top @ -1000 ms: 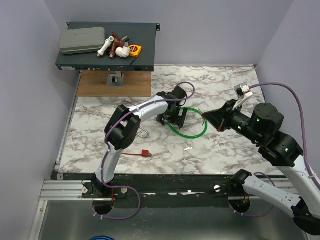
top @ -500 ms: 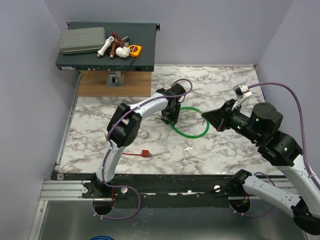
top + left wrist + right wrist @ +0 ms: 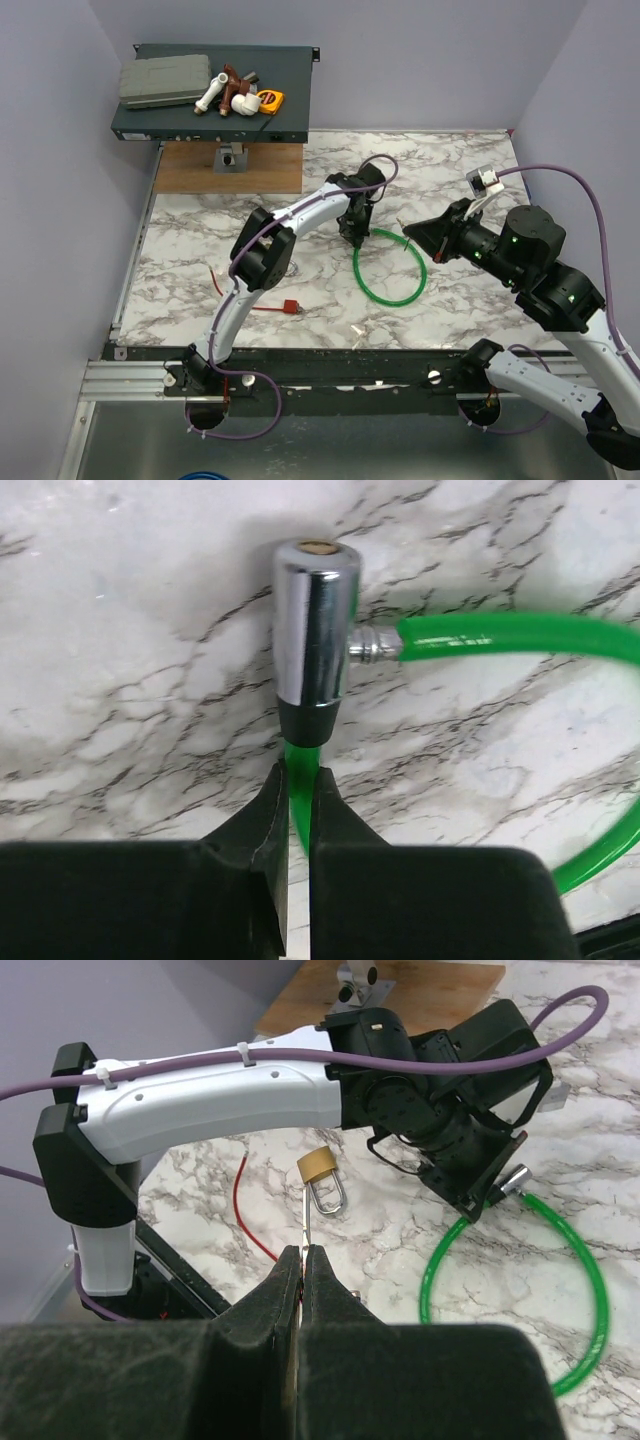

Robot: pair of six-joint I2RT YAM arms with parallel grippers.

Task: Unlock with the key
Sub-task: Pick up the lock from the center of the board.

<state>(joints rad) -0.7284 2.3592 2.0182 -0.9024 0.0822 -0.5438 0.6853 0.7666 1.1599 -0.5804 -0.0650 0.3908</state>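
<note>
Movement from the left arm: it has been moved only a little and is still at the loop's edge, by the chrome barrel. The green cable has been shifted with it, so the ring is now laid out nearer the right arm. A small pale scrap on the table has been pushed toward the near edge; what it is cannot be told.

The jaws of the left gripper, wide a second ago, have been clamped onto the cable just below the chrome barrel. Only the green strand's width is left between them. This is read as the lock being pinned for the key: the barrel is laid on the marble, its brass-coloured end face turned away from the gripper. The brass padlock is left untouched on the marble by the left arm.

The right gripper is held in the air, well apart from the barrel. Its fingers are pressed together on a thin metal blade seen edge-on, which is stuck out beyond the tips. By all appearance this is the key. Insertion has not been begun; the key is yet to be lined up with the barrel's end.
</note>
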